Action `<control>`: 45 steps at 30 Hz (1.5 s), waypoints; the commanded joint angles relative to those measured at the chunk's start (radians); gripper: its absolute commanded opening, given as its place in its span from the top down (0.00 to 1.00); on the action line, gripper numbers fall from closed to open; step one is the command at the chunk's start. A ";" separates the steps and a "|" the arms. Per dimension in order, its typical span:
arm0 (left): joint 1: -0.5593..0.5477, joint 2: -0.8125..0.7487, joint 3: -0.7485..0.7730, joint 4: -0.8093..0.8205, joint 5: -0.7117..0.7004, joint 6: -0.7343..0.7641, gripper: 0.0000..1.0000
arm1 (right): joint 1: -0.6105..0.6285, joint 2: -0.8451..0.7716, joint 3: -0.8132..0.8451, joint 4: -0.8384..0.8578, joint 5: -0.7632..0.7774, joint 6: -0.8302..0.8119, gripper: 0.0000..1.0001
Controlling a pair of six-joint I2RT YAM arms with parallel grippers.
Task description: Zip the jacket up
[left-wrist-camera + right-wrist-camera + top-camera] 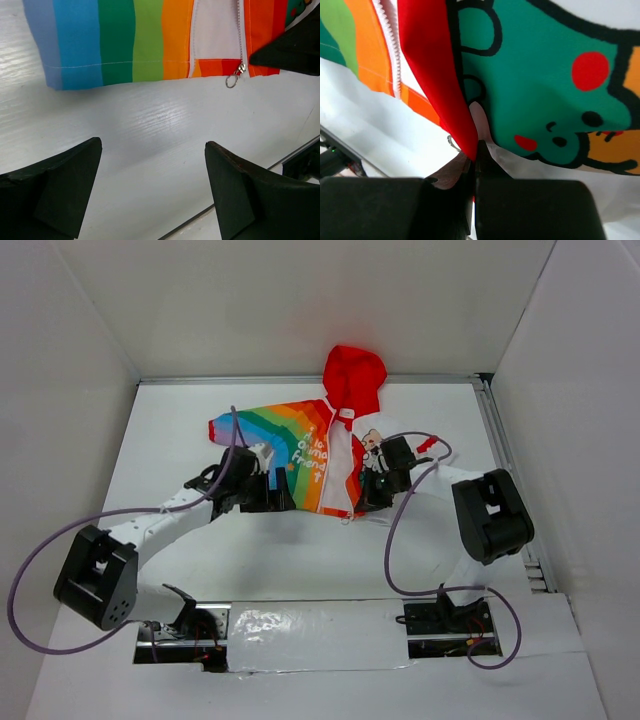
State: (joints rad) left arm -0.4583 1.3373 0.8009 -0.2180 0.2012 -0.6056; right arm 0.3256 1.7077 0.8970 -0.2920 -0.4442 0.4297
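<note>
- Left gripper (152, 150) is hovering over bare table (150, 125), just short of the hem. Its fingers are standing wide apart and holding nothing.
- Right gripper (474, 152) is pinching the jacket's red front edge (430, 75) right at the hem. Its fingers are pressed together on the cloth, with the green cartoon figure (535, 65) just beyond them.
- Zipper pull (234, 79) is hanging off the hem as a small ring, right beside the right gripper's fingertip and apart from the left gripper.
- Zipper teeth (240, 30) are running up from the slider. The two rows are sitting apart, with white lining showing between them.
- Jacket (300, 450) is lying flat mid-table with its hem toward the arm bases. The rainbow panel (115, 40) is on the left arm's side.
- Hood (355, 375) is resting at the far end, against the back wall.
- Progress, as I read it: the hem is anchored on one side, the slider is sitting at the bottom, and no zipping is done. I can't tell whether the bottom pin is seated.
- Left to do: grab the pull and run it up to the collar.
</note>
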 commanded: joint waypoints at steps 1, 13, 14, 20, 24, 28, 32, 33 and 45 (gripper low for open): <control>-0.054 0.057 0.072 0.046 0.027 0.090 0.03 | 0.007 -0.055 0.000 0.017 0.050 0.009 1.00; -0.120 0.430 0.429 -0.124 -0.074 0.208 0.05 | -0.025 -0.109 -0.038 0.033 0.035 0.011 1.00; -0.121 0.460 0.458 -0.139 -0.074 0.219 0.05 | -0.033 -0.108 -0.036 0.031 0.032 0.012 1.00; -0.168 0.552 0.535 -0.214 -0.175 0.207 0.08 | -0.042 -0.103 -0.041 0.034 0.022 0.012 1.00; -0.177 0.614 0.589 -0.257 -0.230 0.181 0.09 | -0.040 -0.112 -0.049 0.034 0.030 0.009 1.00; -0.191 0.684 0.664 -0.362 -0.365 0.110 0.15 | -0.040 -0.123 -0.053 0.034 0.039 0.011 1.00; -0.197 0.704 0.676 -0.395 -0.417 0.087 0.18 | -0.043 -0.115 -0.050 0.034 0.033 0.011 1.00; -0.198 0.708 0.688 -0.405 -0.421 0.073 0.22 | -0.045 -0.114 -0.052 0.034 0.030 0.012 1.00; -0.209 0.651 0.663 -0.362 -0.362 0.073 0.14 | -0.045 -0.120 -0.055 0.027 0.050 0.014 1.00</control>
State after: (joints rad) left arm -0.6571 2.0293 1.4624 -0.5854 -0.1997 -0.5236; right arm 0.2878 1.6249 0.8532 -0.2836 -0.4030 0.4412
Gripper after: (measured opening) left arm 0.860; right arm 0.020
